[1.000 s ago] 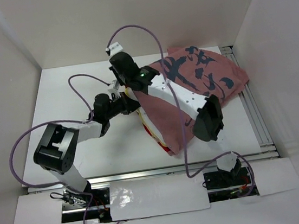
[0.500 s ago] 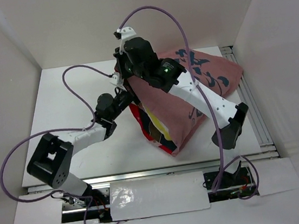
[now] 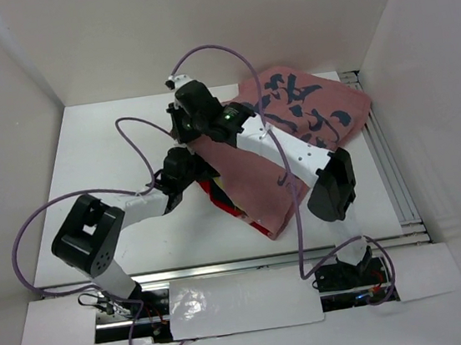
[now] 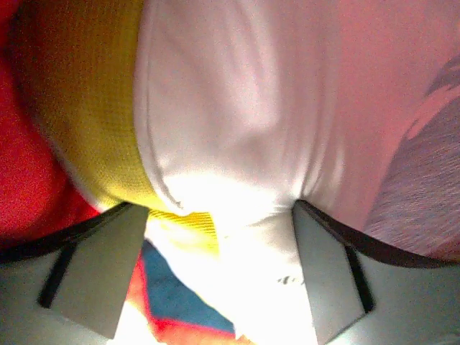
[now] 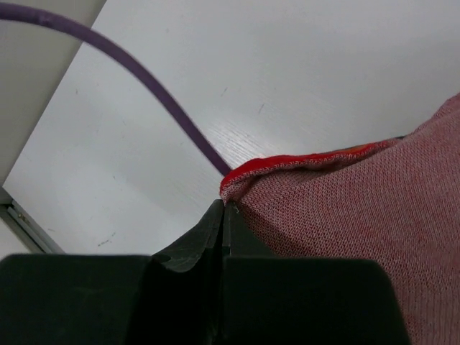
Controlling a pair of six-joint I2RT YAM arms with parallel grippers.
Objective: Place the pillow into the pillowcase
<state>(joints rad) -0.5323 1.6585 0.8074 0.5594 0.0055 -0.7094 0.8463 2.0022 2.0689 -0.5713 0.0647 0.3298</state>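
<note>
One white table. One pillowcase, faded pink-red side with dark blue marks facing up, lying across the right half of the table from the far right corner down toward the near middle, brighter red showing at its left edge. No pillow in view; the white and the mesh-like yellow are parts of the pillowcase's cloth. They are hardly visible from above and sit at the pillowcase's left opening, with pink cloth over them on the right and red cloth beside them on the left in the left wrist view. Two arms: the left reaches from the near left toward the opening, and the right crosses over the pillowcase to its far left edge. Two purple cables, one looping off each arm. Left gripper: fingers spread wide, the cloth's bulge fills the gap and touches both, and the fabric creases inward at each, but it is not gripping the cloth. Right gripper: fingers pressed tight together, pinching the pillowcase's red hem corner high above the tabletop.
</note>
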